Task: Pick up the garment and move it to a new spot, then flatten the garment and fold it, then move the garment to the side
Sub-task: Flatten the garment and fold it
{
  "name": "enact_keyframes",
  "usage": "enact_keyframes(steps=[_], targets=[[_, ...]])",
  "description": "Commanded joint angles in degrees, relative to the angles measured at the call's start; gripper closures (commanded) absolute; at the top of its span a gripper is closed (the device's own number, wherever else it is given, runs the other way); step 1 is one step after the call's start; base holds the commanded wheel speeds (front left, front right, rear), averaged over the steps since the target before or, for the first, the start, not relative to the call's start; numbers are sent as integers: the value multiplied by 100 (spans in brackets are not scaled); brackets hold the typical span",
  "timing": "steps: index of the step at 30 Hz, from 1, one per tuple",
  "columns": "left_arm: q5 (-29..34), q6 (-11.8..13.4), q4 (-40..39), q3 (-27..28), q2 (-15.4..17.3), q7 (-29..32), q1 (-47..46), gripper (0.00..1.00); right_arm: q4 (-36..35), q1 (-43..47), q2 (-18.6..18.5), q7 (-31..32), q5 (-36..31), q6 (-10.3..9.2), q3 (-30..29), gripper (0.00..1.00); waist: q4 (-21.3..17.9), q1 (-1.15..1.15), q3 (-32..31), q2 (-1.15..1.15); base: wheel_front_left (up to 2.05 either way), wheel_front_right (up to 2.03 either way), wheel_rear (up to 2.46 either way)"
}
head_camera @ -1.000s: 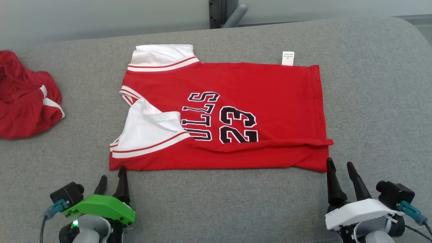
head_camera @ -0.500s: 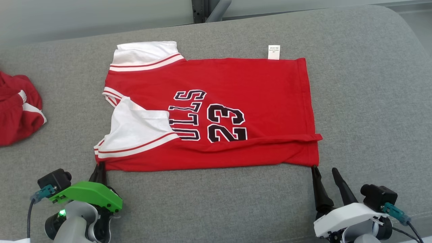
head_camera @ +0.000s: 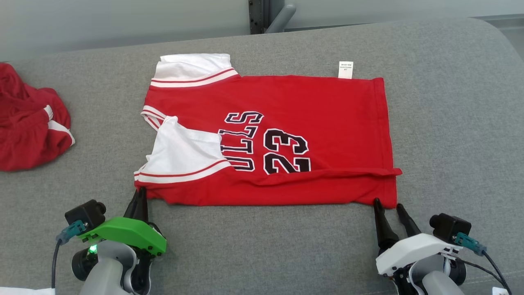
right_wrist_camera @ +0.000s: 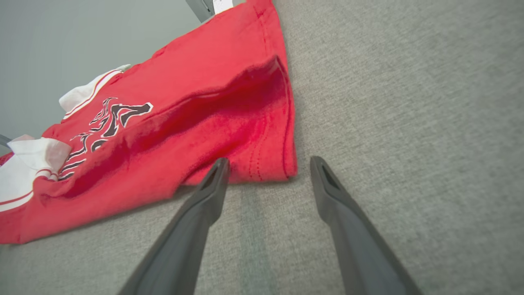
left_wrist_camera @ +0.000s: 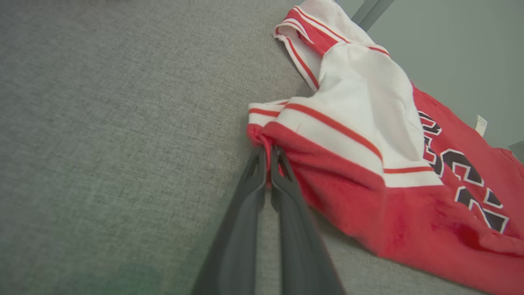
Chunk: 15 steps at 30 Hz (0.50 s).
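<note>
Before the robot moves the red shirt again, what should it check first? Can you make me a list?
1. Left gripper shut on the jersey at its near left corner: ok.
2. Right gripper shut on the near right corner: not ok; its fingers stand open on either side of that corner.
3. Left grip holds every layer of cloth: cannot tell.
4. White sleeve lying flat: not ok; it lies folded over the lettering.
5. Other red clothes apart from the jersey: ok.
</note>
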Motion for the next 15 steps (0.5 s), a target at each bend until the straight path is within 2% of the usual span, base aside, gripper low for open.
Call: enact_keyframes(steps=[1, 5, 6, 7, 10, 11, 15], targets=[[48, -21, -44, -23, -1, -36, 64, 100, 101, -76, -17, -15, 85, 0, -5, 0, 32, 0, -28, 0, 0, 0, 0], [72, -8, -143, -91, -18, -41, 99, 100, 626, -352, -8, -2, 322, 0, 215, 0, 74, 0, -73, 0, 0, 0, 0], [80, 1, -167, -108, -25, -43, 110, 100, 776, -418, -8, 0, 355, 0, 286, 15, 82, 0, -84, 0, 0, 0, 0], [89, 4, -193, -120, -31, -53, 123, 100, 879, -494, -3, 3, 414, 0, 347, 45, 89, 0, -93, 0, 0, 0, 0], [110, 16, -305, -133, -19, -121, 175, 100, 1117, -661, 0, 4, 534, 0, 454, 95, 102, 0, -133, 0, 0, 0, 0], [108, 17, -358, -122, -8, -150, 201, 100, 1153, -713, 0, 4, 547, 0, 433, 100, 107, 0, -151, 0, 0, 0, 0], [72, 27, -571, -73, 0, -284, 367, 100, 1007, -726, -5, -9, 666, 0, 316, 100, 165, 0, -238, 0, 0, 0, 0]])
